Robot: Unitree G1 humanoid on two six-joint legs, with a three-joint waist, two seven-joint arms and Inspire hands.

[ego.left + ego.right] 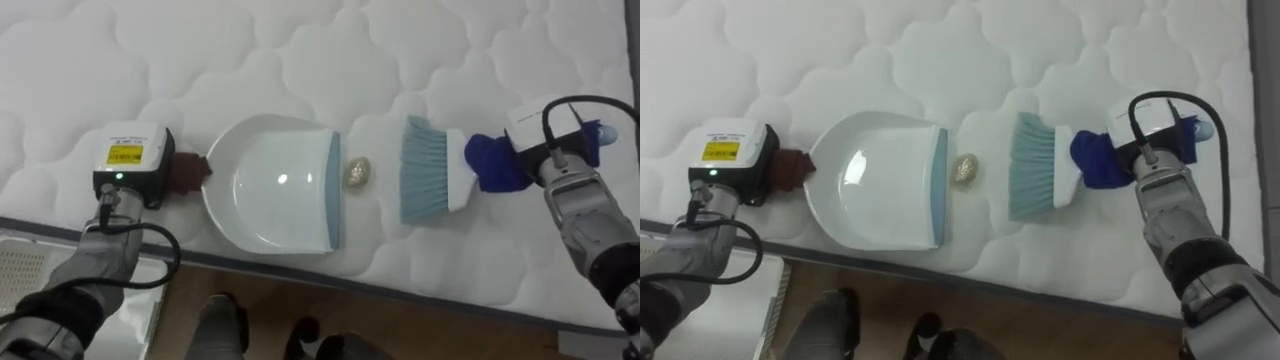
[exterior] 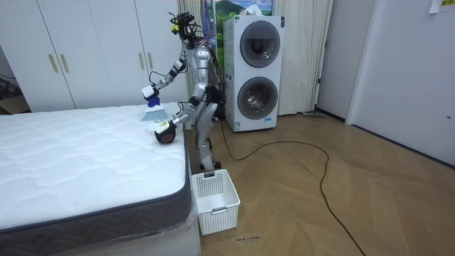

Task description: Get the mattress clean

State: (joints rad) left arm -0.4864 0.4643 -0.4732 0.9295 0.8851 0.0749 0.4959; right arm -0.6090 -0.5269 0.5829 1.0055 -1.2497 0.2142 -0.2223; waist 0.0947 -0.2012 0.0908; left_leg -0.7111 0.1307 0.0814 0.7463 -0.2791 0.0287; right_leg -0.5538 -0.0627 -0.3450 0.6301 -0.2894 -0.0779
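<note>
Between dustpan (image 1: 270,185) and brush (image 1: 425,170) sits a ball (image 1: 358,172); left hand (image 1: 140,172), right hand (image 1: 550,150): grip hidden.

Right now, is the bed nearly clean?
Not quite. Done: dustpan and brush sit either side of the wad. In hand: left hand holds the dustpan, right hand the brush. To do: the wad lies on the bed, outside the empty dustpan; sweep it in.

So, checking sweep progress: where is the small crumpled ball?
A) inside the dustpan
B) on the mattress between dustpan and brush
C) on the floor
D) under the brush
B: the crumpled ball lies on the mattress just outside the dustpan's lip, with the brush bristles short of it.
</note>
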